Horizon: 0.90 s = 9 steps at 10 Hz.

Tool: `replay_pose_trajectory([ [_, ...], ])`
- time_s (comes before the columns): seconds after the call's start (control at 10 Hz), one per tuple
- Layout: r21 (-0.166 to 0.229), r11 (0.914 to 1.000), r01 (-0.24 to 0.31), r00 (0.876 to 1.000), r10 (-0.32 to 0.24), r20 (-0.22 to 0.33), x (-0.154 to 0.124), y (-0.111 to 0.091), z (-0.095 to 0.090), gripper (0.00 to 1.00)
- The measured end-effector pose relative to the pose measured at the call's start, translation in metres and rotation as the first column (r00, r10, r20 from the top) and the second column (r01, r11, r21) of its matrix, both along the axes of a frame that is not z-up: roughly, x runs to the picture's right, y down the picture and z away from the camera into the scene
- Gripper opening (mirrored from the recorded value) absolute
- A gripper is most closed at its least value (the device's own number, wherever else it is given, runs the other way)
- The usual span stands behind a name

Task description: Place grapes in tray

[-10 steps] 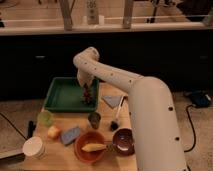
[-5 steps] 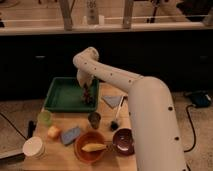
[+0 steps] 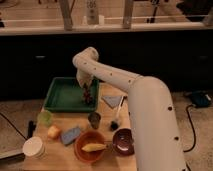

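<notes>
Nothing has visibly moved over the last second: arm, gripper and objects sit where they were. Cannot tell whether the fingers are apart or together; too dark and small at the tip. Gripper (image 3: 88, 94) points down over the right side of the green tray (image 3: 60, 95), near its right wall. Grapes (image 3: 88, 96) show as a small dark reddish cluster right at the gripper tip, long axis roughly vertical, hanging downward over the tray floor. Can't tell if the cluster touches the tray bottom or hangs just above it.

White arm (image 3: 115, 77) comes in from the lower right, elbows up, then drops to the tray.

Around on the wooden table (image 3: 107, 92): grey triangular cloth (image 3: 114, 101) just right of the tray, small dark cup (image 3: 94, 120) in front of the tray, dark brush-like tool (image 3: 117, 117) beside it. Nearer the front: orange bowl (image 3: 90, 146) with a banana (image 3: 93, 147) in it, dark purple bowl (image 3: 123, 141), blue sponge (image 3: 71, 135), yellow-orange piece (image 3: 53, 132), green cup (image 3: 45, 118), white cup (image 3: 33, 148) at the front left corner. None of these stands between gripper and tray.
</notes>
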<state>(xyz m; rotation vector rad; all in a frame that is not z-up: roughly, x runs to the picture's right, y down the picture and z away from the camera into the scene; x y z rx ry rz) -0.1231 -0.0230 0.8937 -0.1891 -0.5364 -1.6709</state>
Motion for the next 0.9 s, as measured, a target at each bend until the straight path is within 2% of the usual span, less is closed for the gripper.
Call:
replay_pose_trajectory([
  [0.1,0.0,1.0,0.003,1.0,-0.003,0.002,-0.0005,0.0001,-0.0001,0.02],
  [0.2,0.0,1.0,0.004,1.0,-0.004,0.002,-0.0008,0.0008,-0.0002,0.08],
  [0.3,0.001,1.0,0.003,1.0,-0.003,0.0,-0.001,0.0004,-0.0005,0.2],
  [0.4,0.002,1.0,0.003,1.0,-0.003,-0.001,-0.0011,0.0,-0.0008,0.27],
  [0.5,0.005,1.0,0.004,1.0,-0.004,-0.002,-0.001,-0.001,-0.001,0.39],
  [0.9,0.007,0.9999,0.015,1.0,-0.015,-0.007,-0.0038,-0.0023,-0.0024,0.76],
])
